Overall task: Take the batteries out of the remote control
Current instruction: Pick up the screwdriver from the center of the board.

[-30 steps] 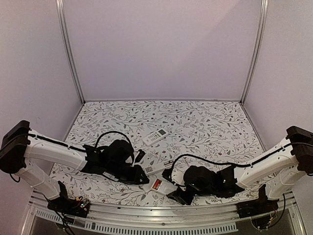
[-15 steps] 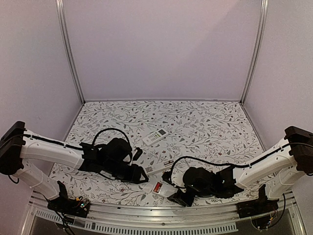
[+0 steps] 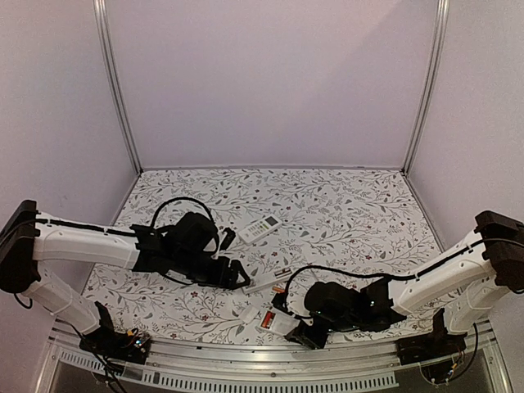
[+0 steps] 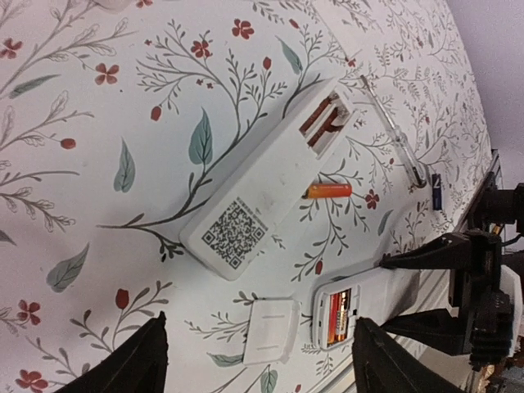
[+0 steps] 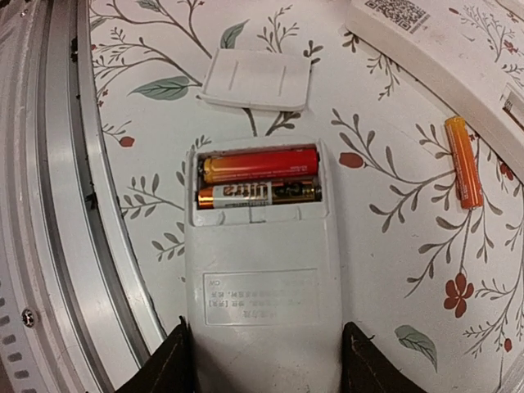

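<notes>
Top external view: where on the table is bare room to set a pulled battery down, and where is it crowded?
Bare: the far table behind the small white remote, and the right side beyond the right arm. Crowded: near centre, where the QR-coded remote, loose orange battery, cover and open remote lie close together.

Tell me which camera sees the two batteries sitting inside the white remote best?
The right wrist view: the two thin cylindrical batteries, one red-orange, one darker, lie large and side by side in the white plastic remote. The left wrist view shows them small near its bottom edge; the top view shows only a red speck.
</notes>
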{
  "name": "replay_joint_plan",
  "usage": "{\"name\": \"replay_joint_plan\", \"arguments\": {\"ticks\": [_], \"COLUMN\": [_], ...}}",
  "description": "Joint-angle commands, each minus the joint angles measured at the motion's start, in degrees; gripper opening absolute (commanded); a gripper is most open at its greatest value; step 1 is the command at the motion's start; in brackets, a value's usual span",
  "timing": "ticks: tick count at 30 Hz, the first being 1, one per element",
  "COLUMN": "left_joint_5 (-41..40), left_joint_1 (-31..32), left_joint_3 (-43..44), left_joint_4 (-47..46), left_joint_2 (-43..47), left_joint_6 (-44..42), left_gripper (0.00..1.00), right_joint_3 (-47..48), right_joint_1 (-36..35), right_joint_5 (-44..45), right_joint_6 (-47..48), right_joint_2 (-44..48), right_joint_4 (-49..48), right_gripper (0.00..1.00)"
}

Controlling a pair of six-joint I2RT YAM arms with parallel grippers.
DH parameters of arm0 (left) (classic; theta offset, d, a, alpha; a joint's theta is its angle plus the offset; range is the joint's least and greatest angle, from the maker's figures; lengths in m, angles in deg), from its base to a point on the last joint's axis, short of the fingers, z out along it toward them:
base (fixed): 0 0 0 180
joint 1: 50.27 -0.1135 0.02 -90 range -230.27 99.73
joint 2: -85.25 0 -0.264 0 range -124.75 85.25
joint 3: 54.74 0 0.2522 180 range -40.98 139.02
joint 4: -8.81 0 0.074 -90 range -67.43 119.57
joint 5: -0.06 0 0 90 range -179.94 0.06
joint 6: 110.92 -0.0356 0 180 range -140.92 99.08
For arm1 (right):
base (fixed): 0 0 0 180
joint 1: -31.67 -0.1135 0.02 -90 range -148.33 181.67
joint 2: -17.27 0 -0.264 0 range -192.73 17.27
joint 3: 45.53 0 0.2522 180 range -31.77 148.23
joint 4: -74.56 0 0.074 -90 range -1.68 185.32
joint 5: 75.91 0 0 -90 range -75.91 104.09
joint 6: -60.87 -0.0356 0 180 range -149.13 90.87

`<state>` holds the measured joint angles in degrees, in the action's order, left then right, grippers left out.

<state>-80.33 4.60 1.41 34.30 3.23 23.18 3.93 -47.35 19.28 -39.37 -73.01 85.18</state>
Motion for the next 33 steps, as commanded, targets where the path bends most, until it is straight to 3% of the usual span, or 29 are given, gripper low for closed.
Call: {"name": "replay_joint_plan", "arguments": {"ticks": [1,9,15,23,33], "left_joint_5": [-0.63,-0.99,-0.91,-1.24,-1.34], "left_joint_1": [-1.15,-1.61,-1.79,-1.87,-1.93], "left_joint_3": [0.72,-0.12,0.06,0.22,0.41], "left_joint_4": [1.41,1.11,1.02,1.31,1.22], "left_joint_2": [1.28,2.38,2.40,2.82,2.81], "left_joint_6": [-1.82,-1.29,-1.21,-1.01,-0.94], "left_gripper": [0.77,0.78,0.78,0.78,0.78], "right_joint_3": [1.86,1.70,0.93,-0.34,-0.89], "right_joint_1": [-0.25,-0.25,-0.26,-0.05,1.24], "right_joint_5": [1.41,6.87,9.11,13.27,15.33], "right_joint_6": [1.23,1.77,2.15,-0.05,-3.21], "right_joint_2": [-2.72,-1.57,-0.27,1.70,4.25], "right_joint_4": [2.25,1.10,1.99,1.91,3.05], "right_gripper": [0.33,0.62,0.76,0.85,0.86]}}
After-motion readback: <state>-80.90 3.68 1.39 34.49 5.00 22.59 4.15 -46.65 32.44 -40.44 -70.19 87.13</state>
